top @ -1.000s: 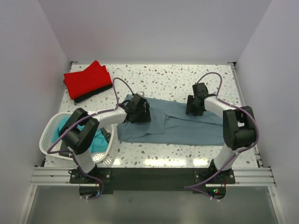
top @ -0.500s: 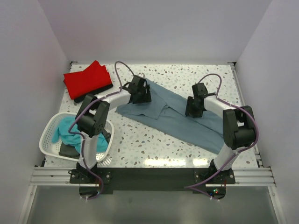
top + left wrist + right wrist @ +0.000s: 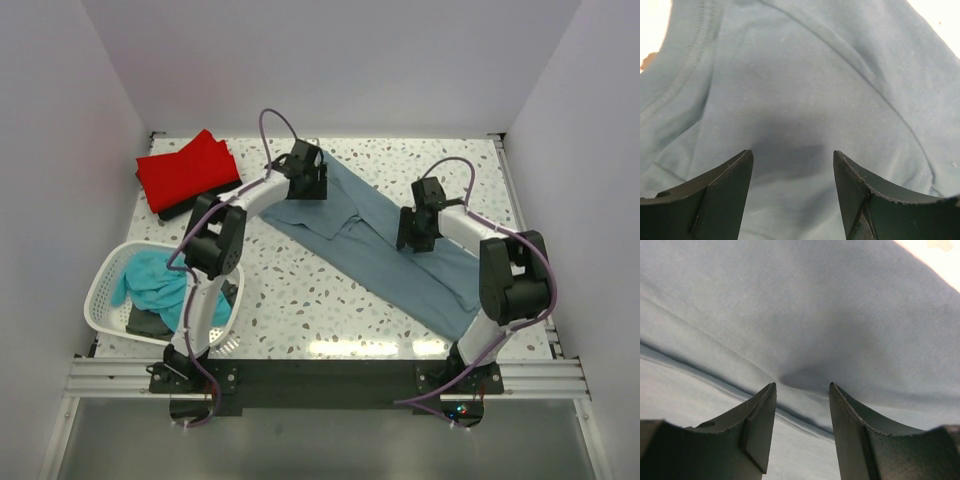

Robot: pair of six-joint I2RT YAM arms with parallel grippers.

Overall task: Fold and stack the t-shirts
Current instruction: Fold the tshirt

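A large slate grey-blue t-shirt [image 3: 380, 255] lies slantwise across the table, from back centre to front right. My left gripper [image 3: 305, 187] stands on its back end, jaws open, tips down on the cloth [image 3: 805, 75]; the gripper [image 3: 793, 152] holds nothing between them. My right gripper [image 3: 413, 235] is over the shirt's middle, also open [image 3: 802, 385], its tips on the cloth [image 3: 815, 300] beside a small pucker. A folded red t-shirt [image 3: 185, 170] rests on a black one [image 3: 200, 205] at back left. A teal t-shirt [image 3: 160, 285] lies crumpled in the basket.
The white lattice basket [image 3: 100, 290] stands at front left, beside the left arm's base, with dark cloth [image 3: 150, 322] under the teal one. White walls close in the table at the back and both sides. Speckled tabletop [image 3: 300, 300] shows in front of the shirt.
My left gripper swept from the table's middle toward the back, dragging the shirt's left end with it. The shirt swung from lying crosswise to slanting. My right gripper stayed almost still.
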